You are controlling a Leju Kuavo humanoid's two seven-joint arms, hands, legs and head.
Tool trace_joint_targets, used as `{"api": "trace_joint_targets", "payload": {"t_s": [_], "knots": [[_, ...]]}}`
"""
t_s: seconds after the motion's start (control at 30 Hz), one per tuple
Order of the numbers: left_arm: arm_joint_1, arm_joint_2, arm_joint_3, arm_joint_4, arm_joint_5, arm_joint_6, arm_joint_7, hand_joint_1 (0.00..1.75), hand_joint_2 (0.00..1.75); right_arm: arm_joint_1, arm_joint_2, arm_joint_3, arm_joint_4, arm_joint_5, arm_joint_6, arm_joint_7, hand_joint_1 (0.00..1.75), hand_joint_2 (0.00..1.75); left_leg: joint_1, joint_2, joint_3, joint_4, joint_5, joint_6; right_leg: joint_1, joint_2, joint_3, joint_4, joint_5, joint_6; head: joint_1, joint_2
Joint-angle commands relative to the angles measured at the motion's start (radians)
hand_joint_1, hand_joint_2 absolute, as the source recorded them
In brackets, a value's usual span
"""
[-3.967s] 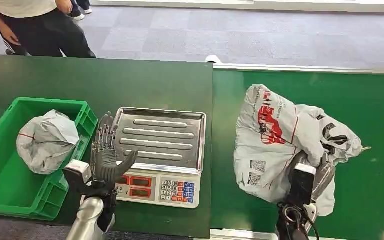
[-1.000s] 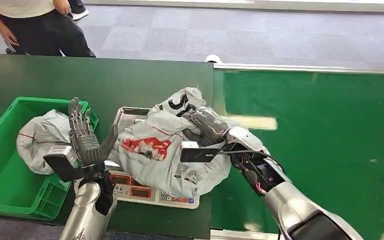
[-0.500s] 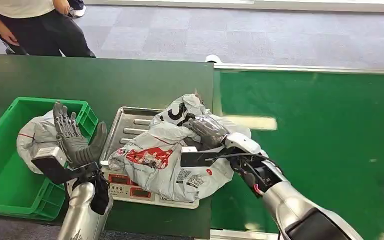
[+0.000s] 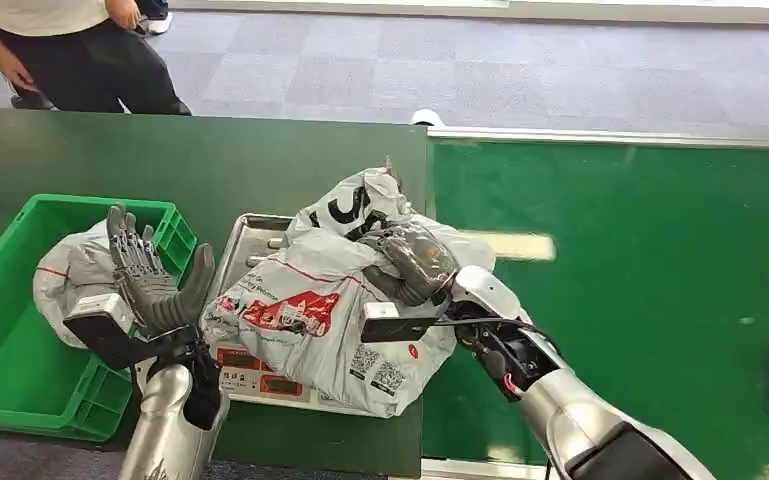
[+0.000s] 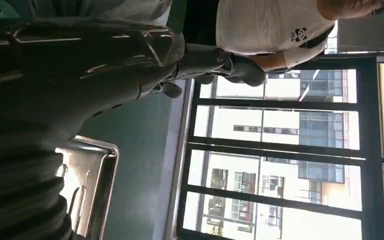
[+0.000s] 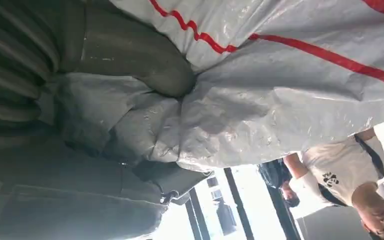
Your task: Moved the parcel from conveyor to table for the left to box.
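The dark green table (image 4: 210,160) meets the brighter green conveyor (image 4: 660,260) along a straight seam. A green crate (image 4: 5,385) on the table holds a grey bag (image 4: 75,275). The parcel (image 4: 330,310), a crumpled white-grey plastic mailer with red print, red lines, black lettering and small code squares, lies over the steel-trayed scale (image 4: 245,250), covering most of it. The right hand (image 4: 410,262) grips the parcel's upper folds, fingers sunk into the plastic. The left hand (image 4: 150,275) stands upright beside the scale, fingers spread, holding nothing. A person (image 4: 70,50) stands beyond the table.
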Motion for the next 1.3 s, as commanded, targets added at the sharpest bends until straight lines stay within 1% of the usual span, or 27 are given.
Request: {"api": "trace_joint_targets", "payload": {"t_s": [0.03,0.07,0.1,0.13,0.17,0.2,0.33,0.37,0.47,0.5,0.57,0.73,0.83,0.87,0.93,1.17,1.23,1.3], "knots": [[-0.022,0.010,-0.006,0.052,-0.005,-0.013,0.001,0.00,1.75,-0.012,0.007,0.005,0.037,0.018,0.034,0.004,1.75,1.75,-0.001,0.000,0.001,-0.001,0.000,0.001,0.000,-0.001,0.001,0.000,0.000,-0.001,0.000,0.000],[-0.022,0.010,-0.006,0.052,-0.005,-0.013,0.001,0.00,1.75,-0.012,0.007,0.005,0.037,0.018,0.034,0.004,1.75,1.75,-0.001,0.000,0.001,-0.001,0.000,0.002,0.000,-0.001,0.001,-0.001,0.000,-0.002,0.000,0.000],[-0.032,0.009,-0.010,0.067,-0.006,-0.015,0.001,0.00,1.75,-0.023,0.010,0.032,0.069,0.038,0.099,0.035,1.75,1.75,-0.001,0.000,0.001,-0.001,0.000,0.001,0.000,-0.001,0.001,0.000,0.000,-0.001,0.000,0.000],[-0.035,0.010,-0.011,0.071,-0.006,-0.015,0.001,0.00,1.75,-0.031,0.010,0.051,0.087,0.055,0.138,0.057,1.52,1.75,-0.001,-0.001,0.001,-0.001,0.001,0.002,0.000,-0.002,0.001,-0.001,0.000,-0.002,0.000,0.000],[-0.038,0.010,-0.013,0.076,-0.007,-0.015,0.001,0.00,1.75,-0.033,0.011,0.058,0.098,0.060,0.161,0.068,0.49,1.75,-0.001,-0.001,0.001,-0.001,0.001,0.002,0.000,-0.002,0.001,0.000,0.000,-0.002,0.000,0.000],[-0.041,0.012,-0.015,0.080,-0.005,-0.010,0.001,0.00,1.75,-0.041,0.014,0.080,0.122,0.076,0.211,0.093,0.14,1.75,-0.001,-0.001,0.001,-0.002,0.001,0.002,0.000,-0.002,0.001,-0.001,0.000,-0.002,0.000,0.000],[-0.041,0.012,-0.015,0.080,-0.005,-0.010,0.001,0.00,1.75,-0.041,0.014,0.080,0.122,0.076,0.211,0.093,0.14,1.75,-0.001,0.000,0.000,0.000,0.000,0.001,0.000,-0.001,0.000,0.000,0.000,-0.001,0.000,0.000],[-0.041,0.012,-0.015,0.080,-0.005,-0.010,0.001,0.00,1.75,-0.041,0.014,0.080,0.122,0.076,0.211,0.093,0.14,1.75,-0.001,-0.001,0.001,-0.002,0.001,0.003,0.000,-0.002,0.001,-0.001,0.001,-0.003,0.000,0.000],[-0.041,0.012,-0.015,0.080,-0.005,-0.010,0.001,0.00,1.75,-0.041,0.014,0.080,0.122,0.076,0.211,0.093,0.14,1.75,-0.001,0.000,0.001,-0.001,0.001,0.002,0.000,-0.001,0.000,0.000,0.000,-0.001,0.000,0.000],[-0.038,0.014,-0.014,0.078,-0.005,-0.008,0.001,0.00,1.75,-0.043,0.016,0.083,0.129,0.078,0.226,0.102,0.00,1.75,-0.001,-0.001,0.001,-0.002,0.001,0.002,0.000,-0.002,0.001,-0.001,0.000,-0.002,0.000,0.000],[-0.031,0.015,-0.012,0.070,-0.004,-0.002,0.001,0.00,1.75,-0.042,0.015,0.086,0.132,0.078,0.232,0.106,0.00,1.75,-0.001,0.000,0.001,-0.001,0.001,0.002,0.000,-0.001,0.001,0.000,0.000,-0.002,0.000,0.000],[-0.012,0.012,-0.009,0.048,-0.004,-0.005,0.001,0.00,1.75,-0.031,0.011,0.046,0.095,0.049,0.152,0.080,0.00,1.75,-0.001,0.000,0.001,-0.001,0.001,0.002,0.000,-0.001,0.001,-0.001,0.000,-0.002,0.000,0.000],[-0.015,0.007,-0.007,0.044,-0.003,0.001,0.001,0.00,1.75,-0.010,0.003,0.003,0.046,0.015,0.090,0.035,0.00,1.75,-0.001,-0.001,0.000,0.000,0.000,0.001,0.000,-0.001,0.000,0.000,0.000,-0.001,0.000,0.000],[-0.014,0.008,-0.006,0.040,-0.003,0.003,0.001,0.00,1.75,0.001,0.002,-0.017,0.021,-0.001,0.070,0.016,0.00,1.75,-0.001,-0.001,0.002,-0.002,0.001,0.003,0.000,-0.002,0.002,-0.002,0.001,-0.003,0.000,0.000],[-0.011,0.009,-0.002,0.035,-0.002,0.003,0.001,0.00,1.75,0.014,-0.002,-0.046,-0.020,-0.023,0.044,-0.002,0.00,1.75,-0.001,-0.001,0.000,-0.001,0.000,0.002,0.000,-0.002,0.000,-0.001,0.000,-0.002,0.000,0.000],[-0.010,0.009,-0.002,0.034,-0.002,0.001,0.001,0.00,1.75,0.017,-0.002,-0.052,-0.026,-0.028,0.040,-0.004,0.00,1.75,-0.001,0.000,0.001,-0.001,0.000,0.002,0.000,-0.001,0.001,0.000,0.000,-0.002,0.000,0.000],[-0.008,0.010,0.000,0.032,-0.002,0.000,0.001,0.00,1.75,0.033,-0.006,-0.085,-0.067,-0.059,0.022,-0.026,0.00,1.75,-0.001,0.000,0.001,-0.001,0.001,0.002,0.000,-0.001,0.000,0.000,0.000,-0.002,0.000,0.000],[-0.006,0.011,0.001,0.030,-0.002,-0.002,0.001,0.00,1.75,0.057,-0.021,-0.103,-0.137,-0.091,0.018,-0.026,0.00,1.75,-0.001,0.000,0.000,-0.001,0.001,0.002,0.000,-0.001,0.000,-0.001,0.000,-0.002,0.000,0.000]]}}
